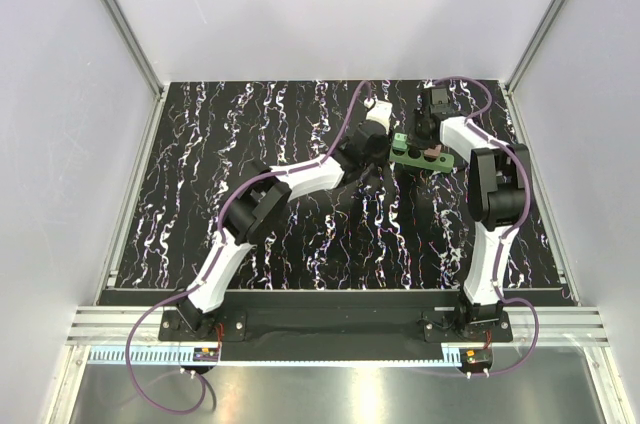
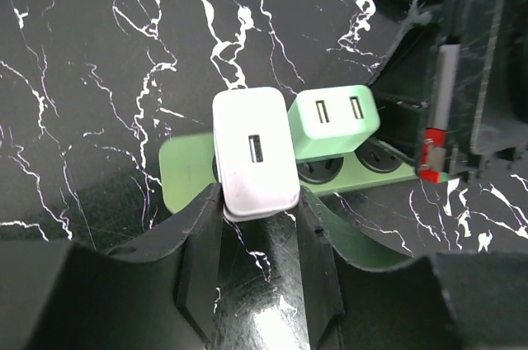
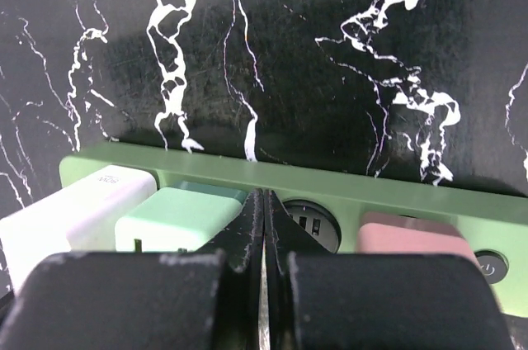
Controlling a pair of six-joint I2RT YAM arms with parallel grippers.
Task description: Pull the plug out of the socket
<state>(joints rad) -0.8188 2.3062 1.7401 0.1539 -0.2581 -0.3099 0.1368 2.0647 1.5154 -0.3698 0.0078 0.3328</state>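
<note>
Your left gripper [image 2: 258, 201] sits nearest the lens, its black fingers [image 2: 198, 251] closed against both sides of the white plug [image 2: 254, 148], catching only its near end. Beneath everything, the marbled table [image 1: 250, 144] carries the green socket strip [image 3: 330, 181] toward its far right, between the two arms. Your right gripper [image 3: 262, 234] shows its tips pinched together with nothing between them. They are planted on the strip between the green plug [image 3: 177, 218] and an empty socket hole [image 3: 309, 222], seemingly pinning it down. Further along lie a pink plug [image 3: 408, 234] and a small power button [image 3: 487, 267]. Expect the strip to be light and to lift unless held. The plug's glossy, rigid shell may slip, so seat deeper on its flat sides and pull straight out.
</note>
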